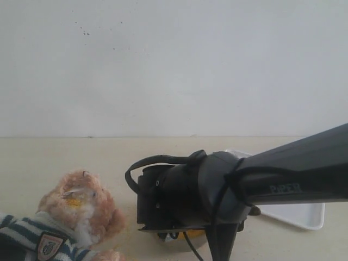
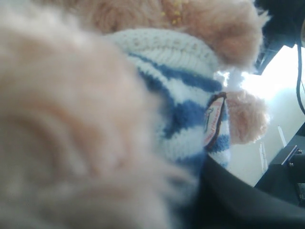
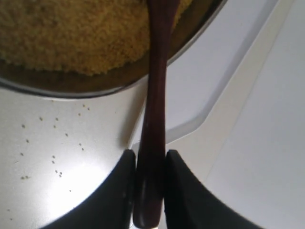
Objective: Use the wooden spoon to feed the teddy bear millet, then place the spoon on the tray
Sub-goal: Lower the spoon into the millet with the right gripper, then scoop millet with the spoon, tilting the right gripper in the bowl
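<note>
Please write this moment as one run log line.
right gripper: shut on spoon | spoon: over millet | bear: millet on muzzle | table: spilled millet

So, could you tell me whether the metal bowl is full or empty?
Not empty: a heap of yellow millet covers most of the inside of the bowl.

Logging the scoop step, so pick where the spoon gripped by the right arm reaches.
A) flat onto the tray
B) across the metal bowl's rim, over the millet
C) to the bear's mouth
B: the wooden spoon, pinched by its handle in the right jaws, runs over the metal bowl rim above the millet.
</note>
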